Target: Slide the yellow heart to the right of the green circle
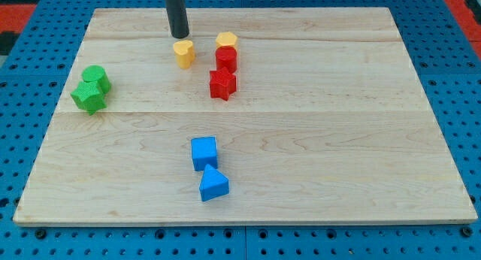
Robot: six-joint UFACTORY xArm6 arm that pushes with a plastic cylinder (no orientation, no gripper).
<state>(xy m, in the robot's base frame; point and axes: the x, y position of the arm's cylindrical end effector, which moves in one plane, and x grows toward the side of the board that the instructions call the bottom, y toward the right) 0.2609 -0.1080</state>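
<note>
A dark rod comes down from the far edge of the scene onto a pale wooden desk (316, 140), and my tip (179, 36) rests just beyond the yellow heart (184, 53), touching it or very nearly so on its far side. The arm carries no jaws, so nothing is gripped; the rod only meets the board at its lower end. The yellow heart sits in the far part of the desk, a little left of centre, and well to the right of the green circle (96, 77), which lies near the left edge. Directly in front of that circle, touching it, is a green star-shaped block (89, 98). To the right of the heart, set apart by a narrow gap, a second yellow block (226, 40), seemingly six-sided, stands at the far end of a short row; a red cylinder (226, 59) touches it on the near side, and a red star-shaped block (222, 84) follows just in front of that. Well apart from these, toward the near edge and roughly at centre, a blue cube (204, 152) sits with a blue triangle (213, 185) touching its near side. The desk lies on a blue perforated base (45, 12).
</note>
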